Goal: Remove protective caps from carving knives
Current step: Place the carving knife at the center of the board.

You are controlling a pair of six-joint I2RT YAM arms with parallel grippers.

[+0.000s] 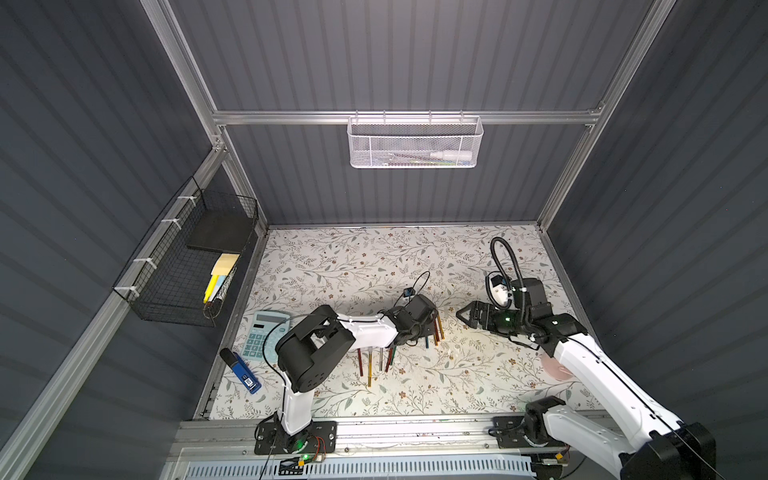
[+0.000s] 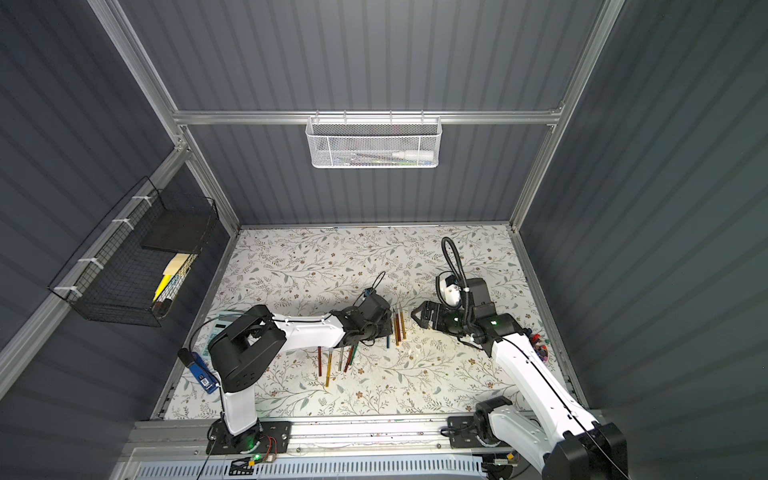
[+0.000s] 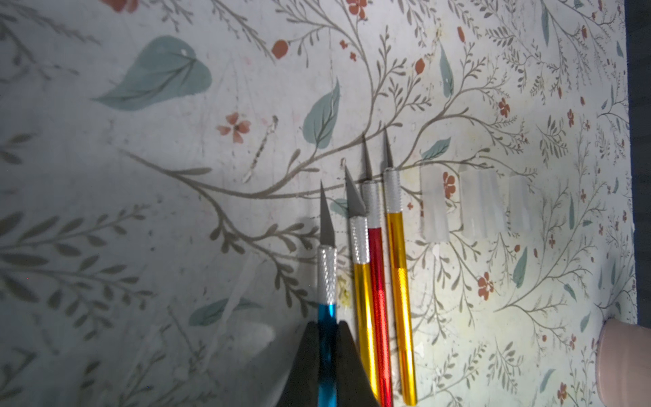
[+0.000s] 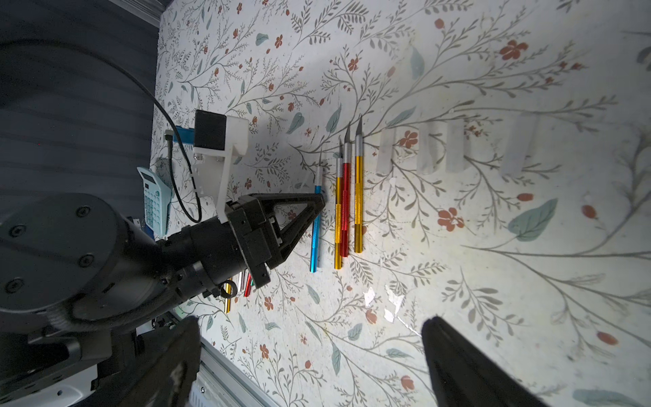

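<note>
Right now the left pincer (image 4: 318, 204) is closed on the handle of the blue knife (image 4: 316, 229). In both top views this is near the centre of the frame, a little below the middle, down at the flowered table (image 1: 332, 270). The blade is bare. Just beside it lie three more knives (image 4: 347, 208), gold, red and gold, packed side by side with bare blades pointing the same way. Past the outer gold one, four clear caps (image 4: 431, 151) lie in a loose row on the table, apart from the knives. The right pincer (image 1: 462, 316) hangs just to the right in both top views, jaws wide apart with nothing between them. A second bunch of knives (image 1: 369, 374) lies at lower centre, partly under the left arm. Whether those carry caps I cannot tell.
</note>
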